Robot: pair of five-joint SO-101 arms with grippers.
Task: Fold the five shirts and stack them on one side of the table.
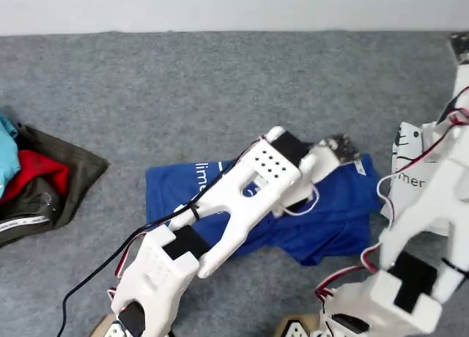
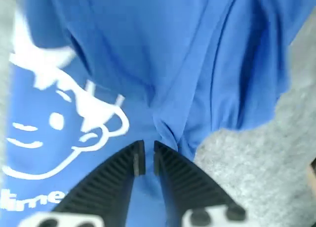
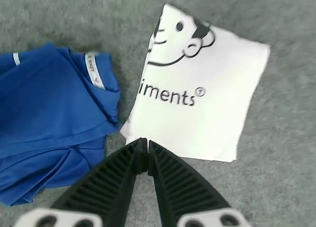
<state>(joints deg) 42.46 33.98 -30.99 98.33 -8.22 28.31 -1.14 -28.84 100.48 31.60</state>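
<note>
A blue shirt point(image 1: 330, 220) with white print lies partly folded in the middle of the grey table. My left gripper point(image 1: 343, 148) is over its middle. In the left wrist view the blue shirt point(image 2: 197, 49) bunches into folds that run to the tips of my left gripper point(image 2: 147, 150), which is shut on the cloth. A folded white shirt point(image 1: 407, 161) lies at the right side of the table. My right gripper point(image 3: 147, 150) hangs shut and empty above the near edge of the white shirt point(image 3: 197, 98), beside the blue shirt point(image 3: 44, 113).
A loose pile of unfolded shirts point(image 1: 37, 179), teal, red and olive, sits at the left edge of the table. The right arm point(image 1: 429, 212) stands over the white shirt. Bare grey table point(image 1: 220, 88) stretches along the back.
</note>
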